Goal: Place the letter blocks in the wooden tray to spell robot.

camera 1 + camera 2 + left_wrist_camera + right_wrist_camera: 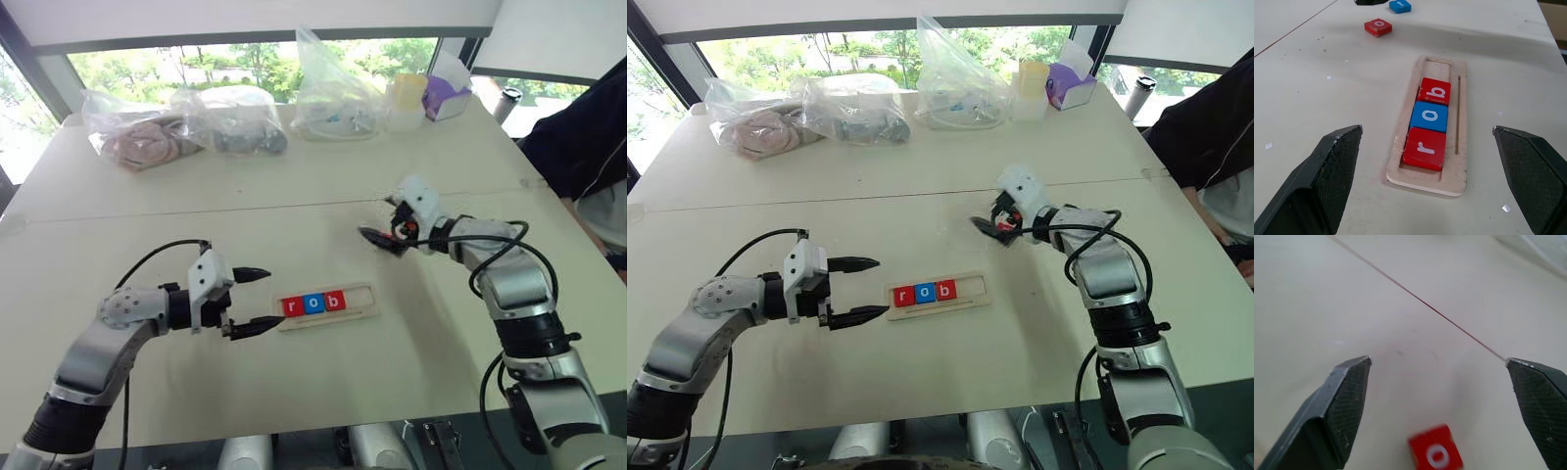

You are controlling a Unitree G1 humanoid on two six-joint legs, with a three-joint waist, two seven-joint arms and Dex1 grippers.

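Both grippers are seen with their black fingers spread wide and nothing held between them. On the left, the left gripper (pixel 251 301) is held level just beside the left end of the wooden tray (pixel 364 291), which lies on the pale table (pixel 294 196) in front of the robot. Three letter blocks are seated in the tray's slot, touching one another: a red "r" block (pixel 1424 148) at the end nearest the left gripper, a blue "o" block (pixel 1430 116) in the middle, and a red "b" block (pixel 1434 91) after it. The white lowercase letters "r o b" can be read plainly in the head views; the rest of the slot is bare wood.

The right gripper (pixel 989 226) is held above the table, beyond the tray's right end.

From the left wrist view, two loose blocks are shown beyond the far end of the tray: a red "o" block (pixel 1377 27) and a blue block (pixel 1399 6) whose white letter cannot be read with certainty. In the head views these two blocks are hidden by the right gripper. From the right wrist view, the red "o" block is shown on the table between the open fingers (pixel 1337 406), apart from both.

Clear plastic bags (pixel 235 119) and a purple tissue box (pixel 448 98) are seen at the far side of the table. A person's dark sleeve (pixel 583 147) is seen at the right edge.
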